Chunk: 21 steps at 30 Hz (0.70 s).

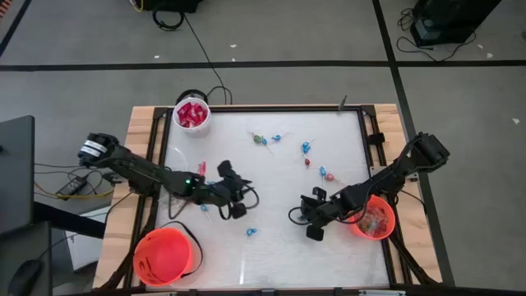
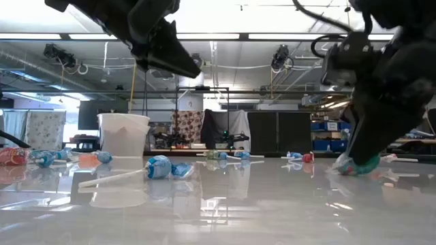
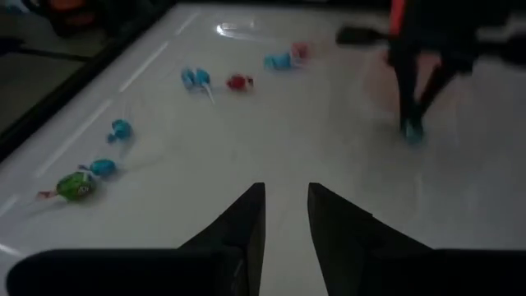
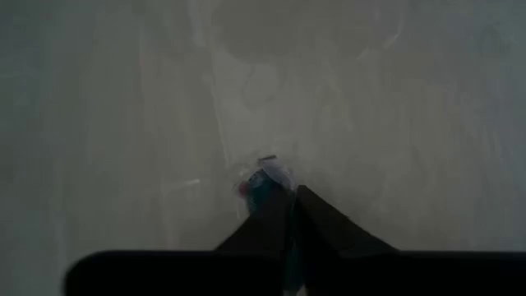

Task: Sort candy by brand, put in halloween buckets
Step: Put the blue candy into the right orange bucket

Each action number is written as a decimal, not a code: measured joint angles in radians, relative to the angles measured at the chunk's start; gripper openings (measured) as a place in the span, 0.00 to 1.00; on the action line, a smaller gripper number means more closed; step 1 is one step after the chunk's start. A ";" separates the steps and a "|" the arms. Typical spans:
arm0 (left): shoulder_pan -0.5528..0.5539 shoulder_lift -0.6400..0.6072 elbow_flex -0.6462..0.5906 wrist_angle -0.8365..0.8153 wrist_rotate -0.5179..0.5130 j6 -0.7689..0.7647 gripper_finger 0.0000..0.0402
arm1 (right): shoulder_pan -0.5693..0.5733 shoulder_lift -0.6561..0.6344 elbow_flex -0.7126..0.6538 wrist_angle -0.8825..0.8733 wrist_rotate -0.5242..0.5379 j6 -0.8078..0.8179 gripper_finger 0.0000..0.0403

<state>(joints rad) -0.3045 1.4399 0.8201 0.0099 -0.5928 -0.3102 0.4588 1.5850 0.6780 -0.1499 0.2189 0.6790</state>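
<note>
While the right gripper (image 4: 283, 197) pinches a blue-wrapped candy (image 4: 267, 181) on the table (image 1: 271, 238), near its orange bucket (image 1: 382, 226).
Only the wrapper edge seems caught, so I think it may slip during lifting; the left gripper (image 3: 285, 210) moves slightly spread, empty.

buckets (image 1: 167, 255): orange | cup (image 1: 191, 114): white, red packets | lollipops (image 2: 160, 167): blue | table (image 1: 271, 247): white

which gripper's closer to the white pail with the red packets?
Left. The left gripper hangs over the table's middle, in from the white pail at the far left corner. The right gripper, shut on a blue-wrapped candy, sits beside the right orange bucket.
</note>
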 joint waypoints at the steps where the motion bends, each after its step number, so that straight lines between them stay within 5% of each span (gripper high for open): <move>1: 0.001 -0.031 -0.020 -0.022 -0.010 -0.022 0.25 | 0.001 -0.013 0.005 -0.012 0.000 -0.009 0.04; 11: 0.070 -0.155 -0.064 -0.366 0.084 -0.251 0.25 | 0.025 -0.303 0.135 -0.369 0.047 0.001 0.02; 21: 0.074 -0.161 -0.079 -0.437 0.164 -0.321 0.25 | 0.128 -0.524 0.235 -0.899 -0.168 0.336 0.02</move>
<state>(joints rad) -0.2302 1.2789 0.7410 -0.4272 -0.4288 -0.6312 0.5871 1.0607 0.9131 -1.0487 0.0514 1.0150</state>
